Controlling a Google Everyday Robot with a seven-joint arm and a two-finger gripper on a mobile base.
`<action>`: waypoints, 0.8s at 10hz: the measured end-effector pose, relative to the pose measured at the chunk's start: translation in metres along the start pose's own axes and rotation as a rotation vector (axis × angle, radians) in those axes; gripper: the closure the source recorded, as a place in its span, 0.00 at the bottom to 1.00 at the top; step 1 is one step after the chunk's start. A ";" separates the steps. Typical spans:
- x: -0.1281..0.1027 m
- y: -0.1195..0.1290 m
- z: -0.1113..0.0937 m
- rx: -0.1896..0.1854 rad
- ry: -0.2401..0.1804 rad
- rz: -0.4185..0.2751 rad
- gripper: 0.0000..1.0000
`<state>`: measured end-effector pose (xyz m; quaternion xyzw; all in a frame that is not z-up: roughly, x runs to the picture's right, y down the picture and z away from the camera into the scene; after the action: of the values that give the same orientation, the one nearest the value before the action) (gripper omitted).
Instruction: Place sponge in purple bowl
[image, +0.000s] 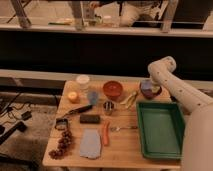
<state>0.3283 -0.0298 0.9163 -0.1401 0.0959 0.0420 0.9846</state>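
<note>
The purple bowl (151, 92) stands at the back right of the wooden table (125, 150), just behind the green tray. My gripper (149, 81) hangs from the white arm's bent wrist, right over the bowl and pointing down into it. A small blue-grey patch, the sponge (146, 85), shows at the bowl's top directly under the gripper. I cannot tell whether the gripper touches it. The arm (175, 90) rises from the lower right and bends over the bowl.
A green tray (160, 146) fills the table's right side. An orange-red bowl (113, 89), banana (130, 98), metal cup (108, 107), blue cup (93, 96), white cup (83, 80), orange (73, 96), dark block (90, 118), carrot (105, 133), blue-grey cloth (90, 143) and grapes (62, 142) lie to the left.
</note>
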 end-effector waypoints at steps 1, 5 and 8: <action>-0.001 -0.003 0.002 0.008 0.001 -0.002 0.97; 0.008 -0.014 0.007 0.030 0.025 0.018 0.97; 0.015 -0.014 0.008 0.032 0.035 0.028 0.95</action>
<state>0.3459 -0.0405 0.9248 -0.1237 0.1158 0.0518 0.9842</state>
